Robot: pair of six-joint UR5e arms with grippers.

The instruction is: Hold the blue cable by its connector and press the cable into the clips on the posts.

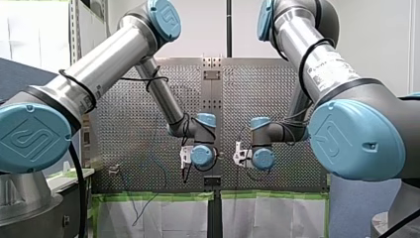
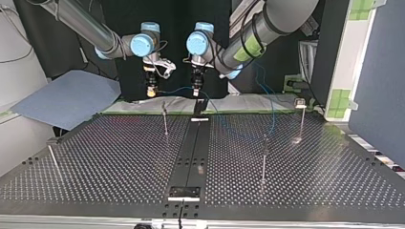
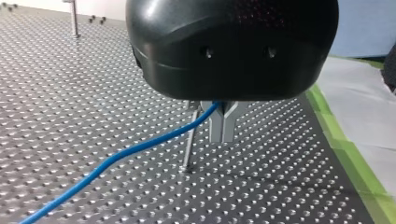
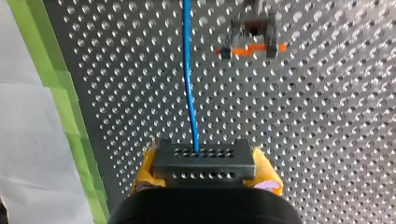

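The perforated surface (image 2: pixel 119 157) carries four thin posts (image 2: pixel 264 157), one of them leaning at a side edge. Above the edge nearest the arms, my right gripper (image 4: pixel 204 171) has its yellow-padded fingers closed on the black connector (image 4: pixel 204 158). The blue cable (image 4: pixel 188 84) runs from the connector to my left gripper (image 3: pixel 223 122), whose metal fingers are pinched together around it.

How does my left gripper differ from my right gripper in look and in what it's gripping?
My left gripper has bare metal fingers; my right gripper has yellow pads. My left gripper pinches the blue cable itself; my right gripper clamps the black connector at its end. Both are shut, sharing one cable.
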